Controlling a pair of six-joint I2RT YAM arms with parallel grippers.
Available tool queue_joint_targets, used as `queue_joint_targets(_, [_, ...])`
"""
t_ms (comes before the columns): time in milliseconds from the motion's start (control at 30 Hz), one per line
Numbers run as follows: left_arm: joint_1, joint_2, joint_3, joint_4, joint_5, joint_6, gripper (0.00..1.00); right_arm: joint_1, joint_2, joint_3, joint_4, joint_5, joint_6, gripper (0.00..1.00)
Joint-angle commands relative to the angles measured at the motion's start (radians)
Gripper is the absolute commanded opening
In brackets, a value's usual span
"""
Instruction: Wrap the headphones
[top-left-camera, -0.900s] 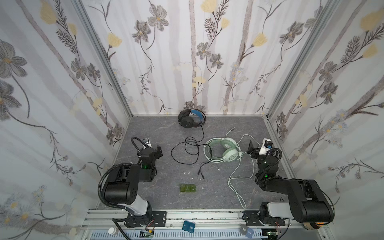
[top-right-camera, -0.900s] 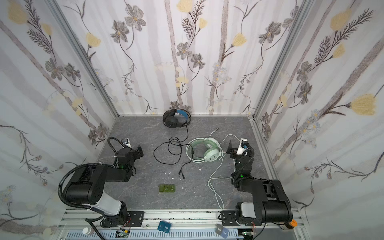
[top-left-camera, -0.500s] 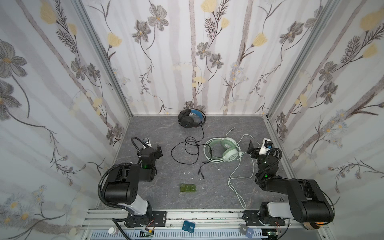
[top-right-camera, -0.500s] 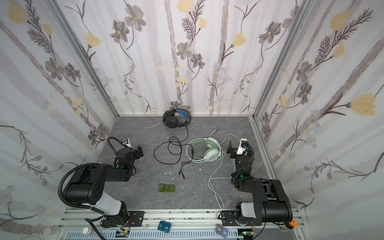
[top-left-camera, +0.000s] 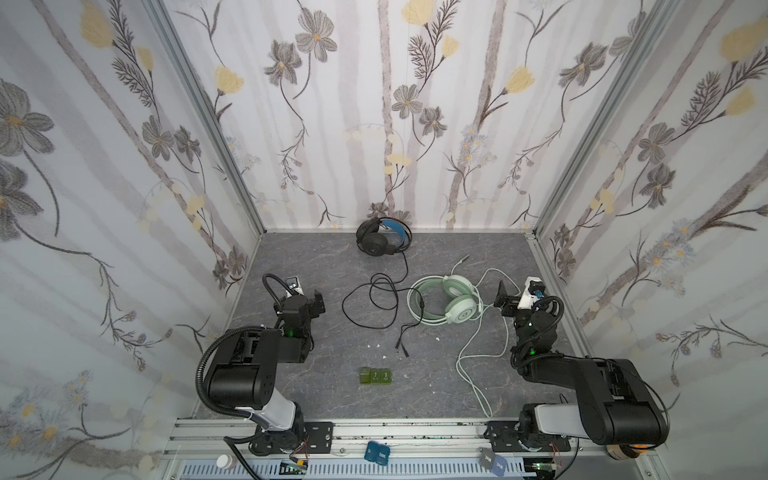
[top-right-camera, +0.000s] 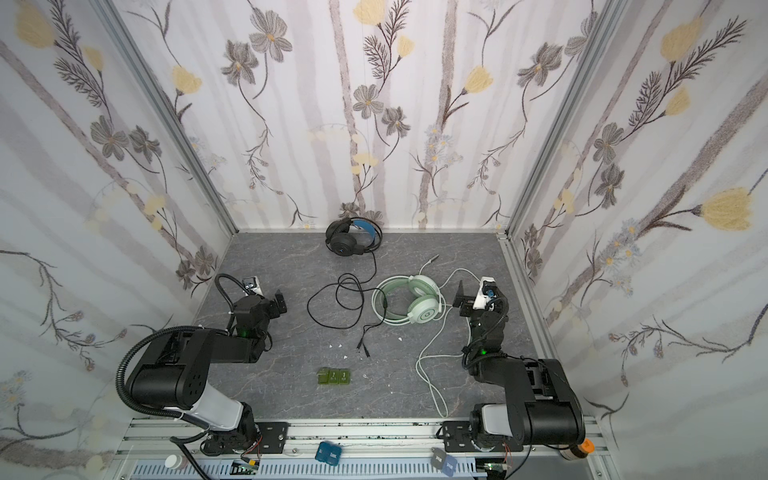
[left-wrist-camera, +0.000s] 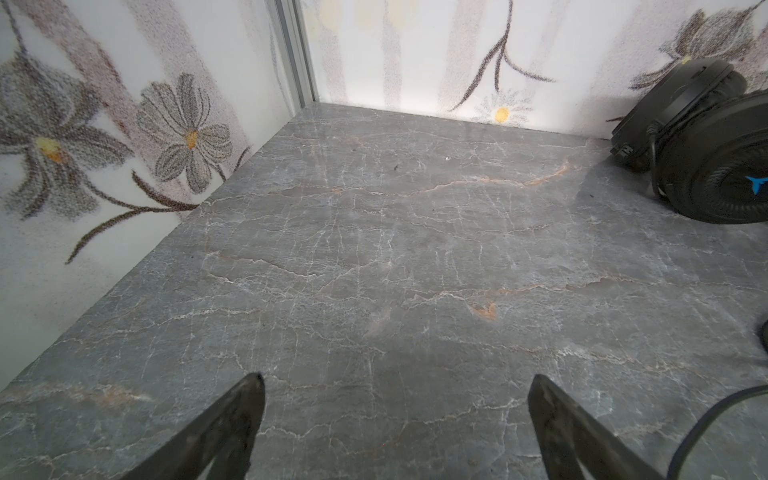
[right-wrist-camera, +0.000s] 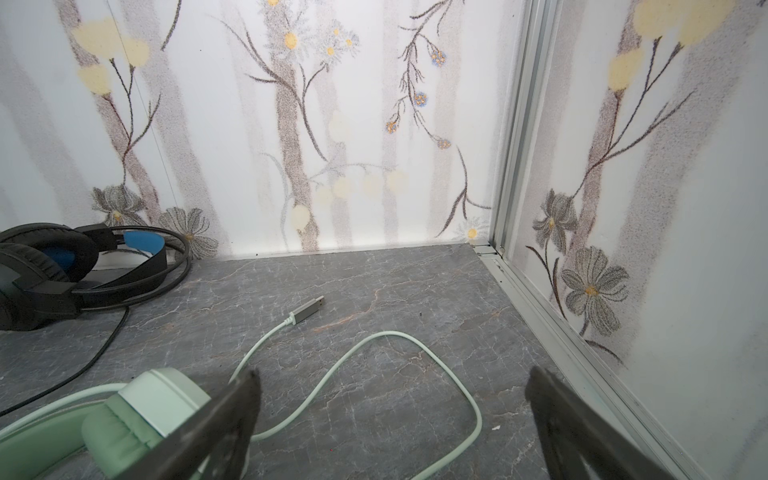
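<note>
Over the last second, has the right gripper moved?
No. In a top view the right gripper sits at the same spot, equally far from the side wall rail and just beside the mint-green headphones, jaws open.

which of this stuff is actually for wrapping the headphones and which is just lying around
For the job:
- black headphones
- green headphones
- green cable

Just lying about:
- green blocks
- white scraps
- blue case
</note>
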Motion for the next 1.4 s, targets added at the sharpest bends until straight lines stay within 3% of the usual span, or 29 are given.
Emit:
queue_joint_targets(0, [0.001,0.003,-0.002,0.041,0.004,-0.002,1.0,0.0,0.005,0.008,0.039,0.012,-0.001,1.0])
queue_joint_targets(1367, [0.001,0.003,-0.001,0.041,0.004,-0.003,1.0,0.0,-0.003,-0.006,0.053,0.012,-0.002,1.0])
